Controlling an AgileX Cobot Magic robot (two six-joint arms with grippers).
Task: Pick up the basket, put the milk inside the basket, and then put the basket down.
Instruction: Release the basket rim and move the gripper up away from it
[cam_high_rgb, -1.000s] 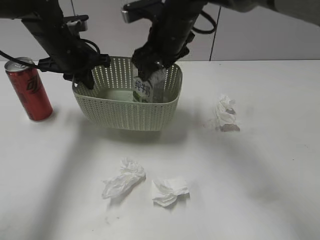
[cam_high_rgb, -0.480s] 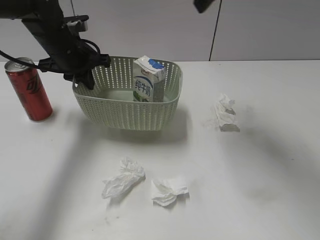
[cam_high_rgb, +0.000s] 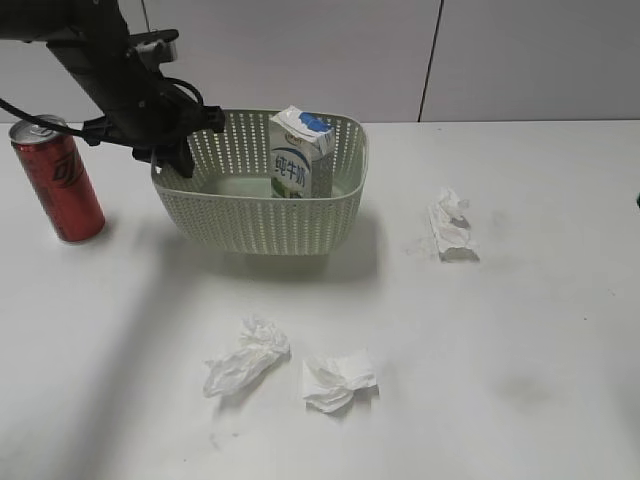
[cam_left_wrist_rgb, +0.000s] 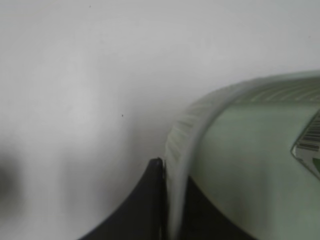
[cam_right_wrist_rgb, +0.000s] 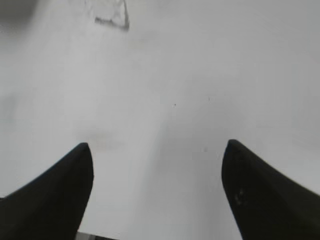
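Basket: the sage-green basket (cam_high_rgb: 262, 205) sits in the upper middle of the exterior view, left rim slightly raised, its shadow falling on the white table (cam_high_rgb: 500, 350) below it.
Milk: the milk (cam_high_rgb: 298, 155) stands upright inside the basket, near the front wall right of centre, its gable top above the rim.
Left gripper: the left gripper (cam_high_rgb: 172, 150) is at the basket's left rim in the upper left; in the left wrist view its dark fingers (cam_left_wrist_rgb: 145, 200) sit on either side of the rim wall, pinching it.
Right gripper: the right gripper (cam_right_wrist_rgb: 157, 165) shows only in the right wrist view, its two dark fingers wide apart over bare table with nothing between them.
Can: a red soda can (cam_high_rgb: 58, 180) stands at the far left, near the basket but apart from it.
Tissues: one crumpled tissue (cam_high_rgb: 450, 227) lies right of the basket; two more (cam_high_rgb: 290, 368) lie in the lower middle.
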